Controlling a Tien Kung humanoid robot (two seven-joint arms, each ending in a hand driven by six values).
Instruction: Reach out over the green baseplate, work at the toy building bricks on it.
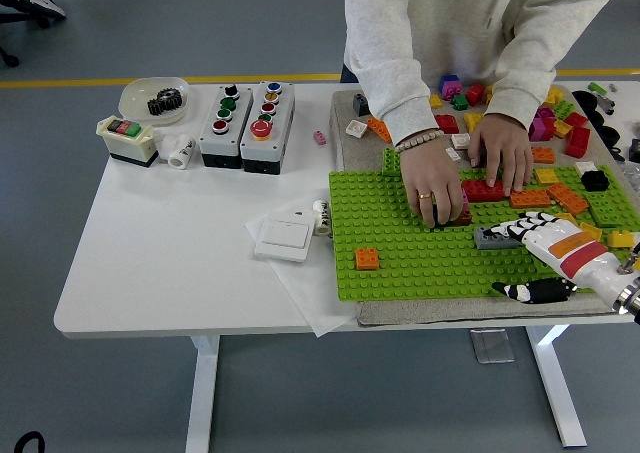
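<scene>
The green baseplate (400, 248) lies on a grey mat at the table's right. My right hand (530, 258) reaches in from the lower right, fingers spread above the plate's right edge, fingertips next to a grey brick (496, 238) and holding nothing. A person at the far side presses one hand (437, 185) on a dark and pink brick on the plate. The person's other hand (502, 150) rests on a red brick (483, 189). A small orange brick (367, 259) sits near the plate's front left. An orange brick (567, 197) lies at the right.
Several loose bricks (556, 123) lie on the mat behind and right of the plate. A white switch (283, 239) on paper lies left of the plate. Two button boxes (245, 125), a stop switch (127, 139) and a bowl with a gear (153, 99) stand at the back left.
</scene>
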